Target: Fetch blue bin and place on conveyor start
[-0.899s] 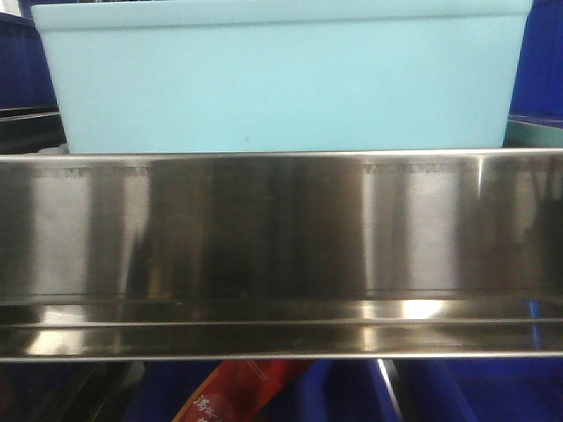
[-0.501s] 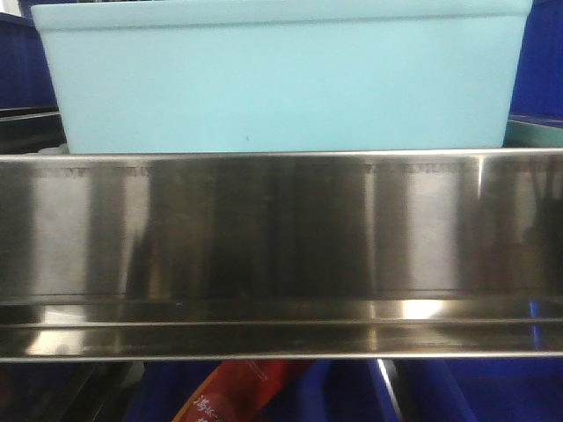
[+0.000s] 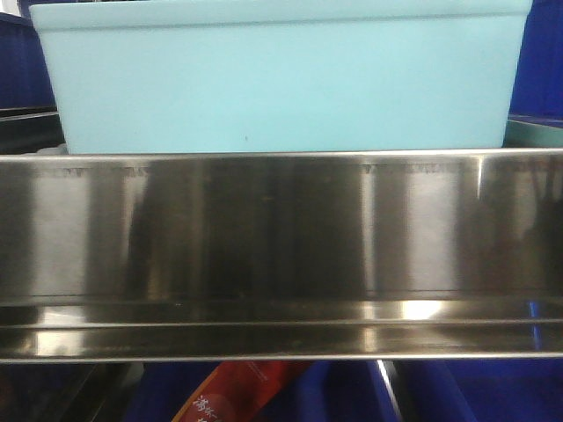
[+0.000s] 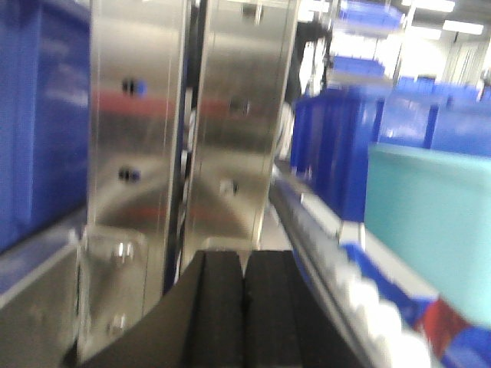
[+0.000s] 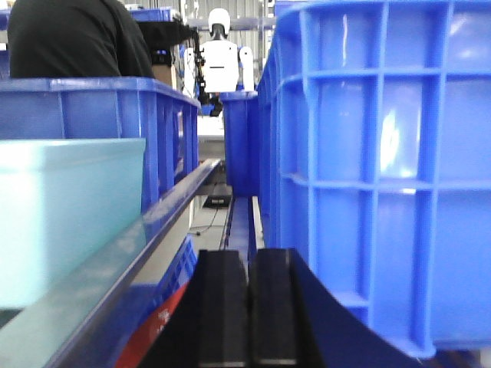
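The blue bin [image 3: 281, 79], a light cyan plain-walled tub, sits on the stainless steel shelf right in front of the front camera. In the left wrist view the blue bin [image 4: 430, 222] shows at the right edge, and my left gripper [image 4: 244, 264] is shut and empty, off the tub's left end. The blue bin [image 5: 69, 215] fills the left side of the right wrist view. There my right gripper [image 5: 250, 261] is shut with nothing between its pads, off the tub's right end. The conveyor start is out of view.
A shiny steel shelf front [image 3: 281, 255] spans the front view below the tub. A steel upright [image 4: 188, 123] stands ahead of the left gripper. A dark blue ribbed crate [image 5: 383, 169] rises close on the right gripper's right side. A red packet [image 3: 237, 396] lies below.
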